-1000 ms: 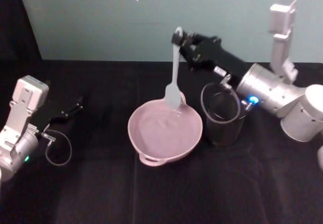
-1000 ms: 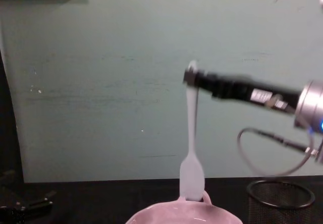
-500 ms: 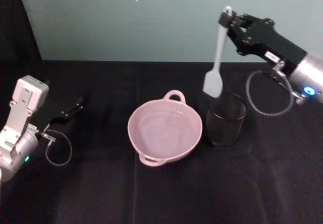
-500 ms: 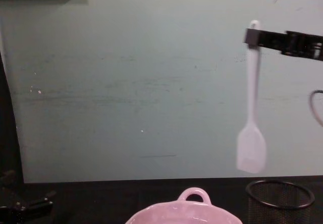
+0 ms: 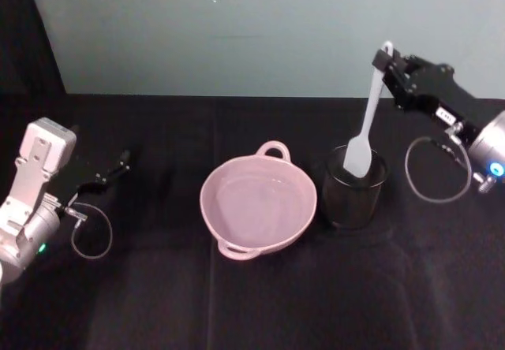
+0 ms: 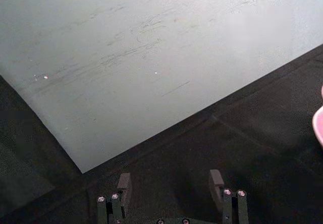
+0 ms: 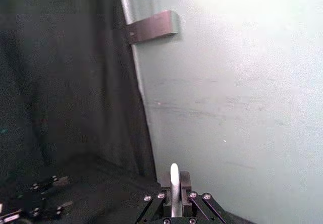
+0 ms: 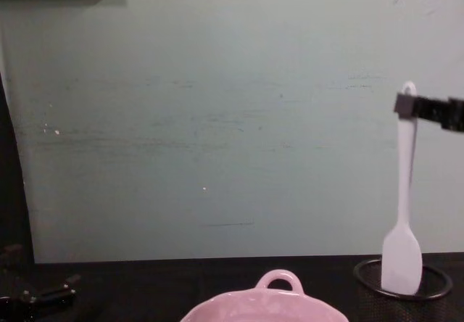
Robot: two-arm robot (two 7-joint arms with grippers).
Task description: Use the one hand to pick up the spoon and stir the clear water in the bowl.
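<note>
My right gripper point(image 5: 385, 61) is shut on the top of the white spoon's point(image 5: 367, 121) handle, up at the right. The spoon hangs upright, and its flat blade point(image 8: 401, 259) dips into the mouth of the black wire-mesh cup point(image 5: 351, 192). In the right wrist view the handle tip point(image 7: 174, 176) stands clamped between the black fingers. The pale pink bowl point(image 5: 207, 208) sits at the table's middle, left of the cup, and its clear water point(image 5: 256, 206) hardly shows. My left gripper point(image 5: 117, 166) rests parked at the far left, open point(image 6: 170, 184).
A black cloth point(image 5: 260, 303) covers the table. A pale green wall point(image 5: 237, 27) runs along the back. The right arm's grey cable loop point(image 5: 436, 173) hangs just right of the mesh cup. The bowl's far loop handle point(image 8: 279, 279) faces the wall.
My right gripper carried the spoon from the bowl's far rim up and to the right, then down, so the blade now hangs in the mesh cup. The left arm stayed put.
</note>
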